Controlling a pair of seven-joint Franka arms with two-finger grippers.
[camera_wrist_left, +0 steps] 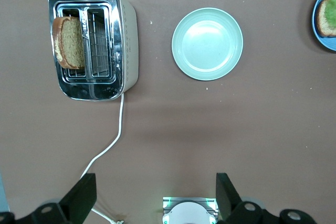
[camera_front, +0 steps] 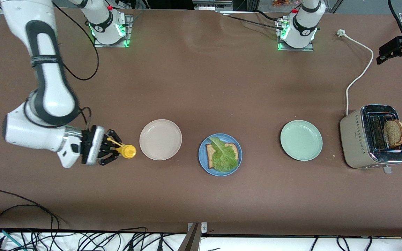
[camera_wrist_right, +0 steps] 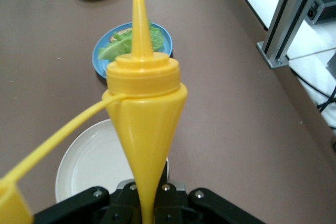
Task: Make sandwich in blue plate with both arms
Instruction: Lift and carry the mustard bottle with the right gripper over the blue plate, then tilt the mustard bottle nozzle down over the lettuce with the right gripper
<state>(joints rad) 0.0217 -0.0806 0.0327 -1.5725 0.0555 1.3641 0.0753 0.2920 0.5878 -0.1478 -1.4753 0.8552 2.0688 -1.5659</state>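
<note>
— Gripper check, please: what are you holding?

— Right gripper (camera_front: 112,150) of mine is clamped on the yellow squeeze bottle (camera_front: 126,151), a smooth plastic cone with a ribbed cap and a thin tapered nozzle (camera_wrist_right: 138,24). Its long axis runs from my fingers toward the blue plate (camera_front: 203,162), nozzle leading, and the loose cap strap (camera_wrist_right: 58,137) trails off to one side. I hold it just beside the cream-white plate (camera_front: 161,139), toward the right arm's end of the table.

— And the sandwich?

— One slice of brown grainy bread (camera_front: 209,151) lies flat on the glossy round blue plate, with a crinkled green lettuce leaf (camera_front: 223,157) on top. The second slice (camera_front: 394,132) stands on edge in a slot of the shiny metal toaster (camera_front: 352,137).

— Your other hand?

— Left gripper (camera_wrist_left: 152,195) waits with fingers spread wide, high over the table near its base, looking down on the toaster and the pale mint-green plate (camera_front: 301,140).
</note>
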